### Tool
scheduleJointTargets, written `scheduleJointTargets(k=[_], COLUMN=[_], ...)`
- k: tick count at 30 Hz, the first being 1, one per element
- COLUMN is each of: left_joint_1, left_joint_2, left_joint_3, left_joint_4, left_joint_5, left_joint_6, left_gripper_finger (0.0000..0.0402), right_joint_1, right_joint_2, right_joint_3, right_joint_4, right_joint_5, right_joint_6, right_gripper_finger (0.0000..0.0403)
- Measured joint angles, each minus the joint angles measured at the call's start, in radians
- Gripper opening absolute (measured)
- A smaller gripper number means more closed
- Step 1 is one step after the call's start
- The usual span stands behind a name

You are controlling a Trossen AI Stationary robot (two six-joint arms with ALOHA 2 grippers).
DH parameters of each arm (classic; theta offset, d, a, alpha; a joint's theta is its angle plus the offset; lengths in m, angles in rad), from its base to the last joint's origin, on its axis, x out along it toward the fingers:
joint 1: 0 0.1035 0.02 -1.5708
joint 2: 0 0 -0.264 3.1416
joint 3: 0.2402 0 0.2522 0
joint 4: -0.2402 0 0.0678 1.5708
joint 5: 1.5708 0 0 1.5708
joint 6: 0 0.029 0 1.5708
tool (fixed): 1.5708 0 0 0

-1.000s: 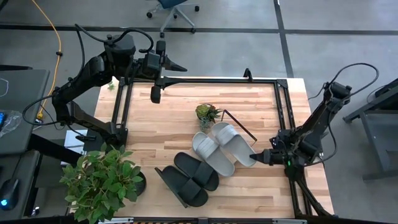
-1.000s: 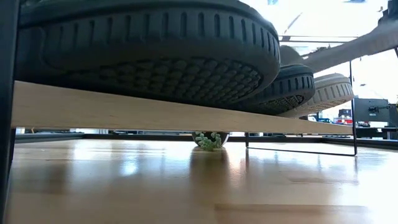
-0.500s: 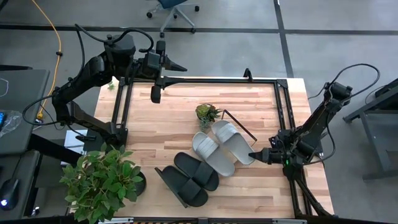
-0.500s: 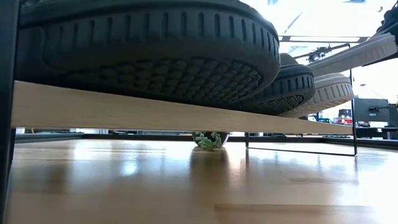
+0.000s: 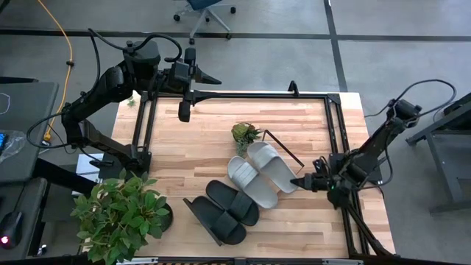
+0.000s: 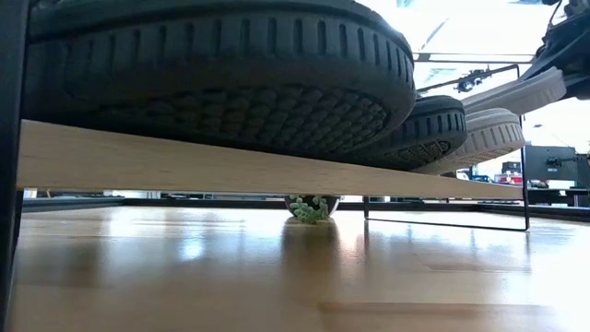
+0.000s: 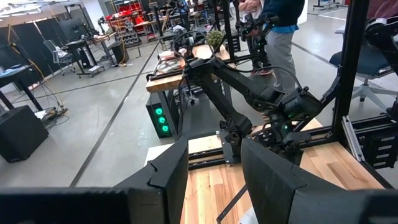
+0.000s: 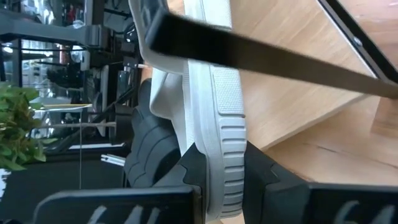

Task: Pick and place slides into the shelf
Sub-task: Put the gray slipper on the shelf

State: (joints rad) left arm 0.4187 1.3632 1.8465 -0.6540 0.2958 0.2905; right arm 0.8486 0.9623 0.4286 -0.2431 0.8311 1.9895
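Two black slides (image 5: 227,206) and one grey slide (image 5: 250,182) lie soles down on the shelf's light plank (image 6: 230,166), which runs slantwise across the table's near half. My right gripper (image 5: 300,182) is shut on the second grey slide (image 5: 271,165), at the shelf's right end. In the low view this slide (image 6: 512,95) slants above the resting grey one (image 6: 479,138). My left gripper (image 5: 210,77) waits open above the table's far left corner. My right gripper pinches the grey slide's sole at the end nearest the table's right edge (image 8: 227,143), one finger (image 8: 193,168) on each side of the ribbed sole. The fingers come about level from the table's right, along the slide. The held end is raised; the other end is hidden.
A small potted plant (image 5: 244,133) stands just beyond the shelf. A big leafy plant (image 5: 121,213) fills the near left corner. Black frame rails (image 5: 257,94) run along the table's far and side edges. Bare wood lies between the shelf and the far rail.
My right gripper has moved toward the table's left and down, carrying the grey slide with it. The slide now sits lower and closer to the resting grey slide, still tilted with its held end up.
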Motion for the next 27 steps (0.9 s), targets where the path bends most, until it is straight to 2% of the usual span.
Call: scheduleJointTargets(k=[11, 27], left_joint_1=[0.0, 0.0], left_joint_2=[0.0, 0.0], left_joint_3=[0.0, 0.0], left_joint_4=[-0.002, -0.009], left_joint_5=[0.006, 0.011], left_joint_6=[0.0, 0.0], left_gripper_finger=[0.0138, 0.0138], right_joint_1=[-0.044, -0.01], right_joint_2=[0.022, 0.106], right_joint_3=[0.0, 0.0], right_joint_4=[0.02, 0.046], right_joint_5=[-0.042, 0.03], right_joint_6=[-0.032, 0.063], right_gripper_finger=[0.003, 0.003])
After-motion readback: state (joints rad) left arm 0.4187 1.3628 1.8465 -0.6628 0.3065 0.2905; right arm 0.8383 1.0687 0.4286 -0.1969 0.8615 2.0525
